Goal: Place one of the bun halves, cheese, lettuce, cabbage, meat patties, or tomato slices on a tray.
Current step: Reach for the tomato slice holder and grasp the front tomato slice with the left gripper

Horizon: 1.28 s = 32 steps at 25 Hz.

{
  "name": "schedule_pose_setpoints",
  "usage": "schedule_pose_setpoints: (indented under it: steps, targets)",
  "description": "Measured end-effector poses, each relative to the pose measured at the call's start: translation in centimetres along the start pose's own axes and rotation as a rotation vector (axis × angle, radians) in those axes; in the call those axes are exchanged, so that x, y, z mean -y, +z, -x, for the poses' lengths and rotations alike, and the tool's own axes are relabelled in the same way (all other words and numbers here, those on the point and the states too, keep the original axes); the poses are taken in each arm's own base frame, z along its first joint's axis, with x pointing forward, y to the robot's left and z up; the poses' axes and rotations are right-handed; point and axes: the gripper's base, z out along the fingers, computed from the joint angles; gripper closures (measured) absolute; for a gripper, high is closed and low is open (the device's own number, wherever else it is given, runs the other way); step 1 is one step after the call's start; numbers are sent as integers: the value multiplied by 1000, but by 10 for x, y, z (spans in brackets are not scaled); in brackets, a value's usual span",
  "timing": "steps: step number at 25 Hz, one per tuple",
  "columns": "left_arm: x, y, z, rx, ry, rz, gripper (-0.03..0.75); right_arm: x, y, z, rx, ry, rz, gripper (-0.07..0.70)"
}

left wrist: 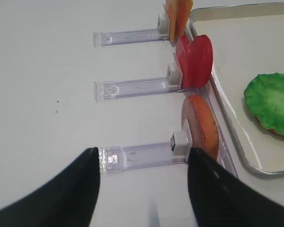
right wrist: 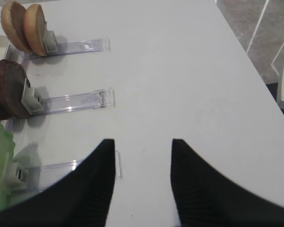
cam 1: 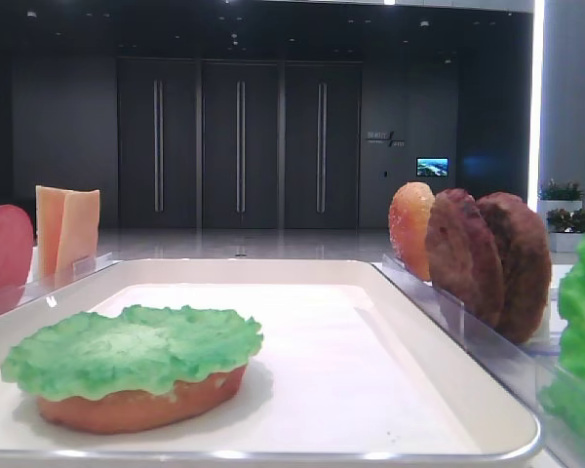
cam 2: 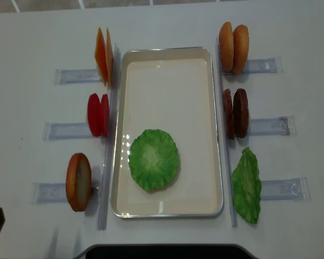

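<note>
The white tray (cam 2: 167, 54) holds a lettuce (cam 2: 153, 158) leaf lying on a bun half (cam 1: 136, 405). Left of the tray, racks hold cheese (cam 2: 103, 56), tomato slices (cam 2: 98, 115) and one bun half (cam 2: 78, 182) on edge. On the right stand two bun halves (cam 2: 233, 40), meat patties (cam 2: 235, 113) and more lettuce (cam 2: 247, 186). My left gripper (left wrist: 144, 153) is open and empty, well above the table just short of the rack with the single bun half (left wrist: 201, 127). My right gripper (right wrist: 143, 142) is open and empty, beside the right lettuce rack.
Clear plastic rails (left wrist: 142, 156) stick out from each rack toward the table's sides. The table's right edge (right wrist: 255, 66) runs close by the right gripper, with floor beyond. A dark shape (cam 2: 162, 251) sits at the near table edge.
</note>
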Motion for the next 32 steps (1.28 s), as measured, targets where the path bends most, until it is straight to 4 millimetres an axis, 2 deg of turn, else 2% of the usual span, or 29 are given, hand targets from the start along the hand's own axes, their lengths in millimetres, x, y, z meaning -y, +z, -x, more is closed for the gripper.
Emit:
schedule_pose_setpoints:
  steps: [32]
  targets:
    - [0,0,0,0,0,1,262,0,0,0,0,0,0,356]
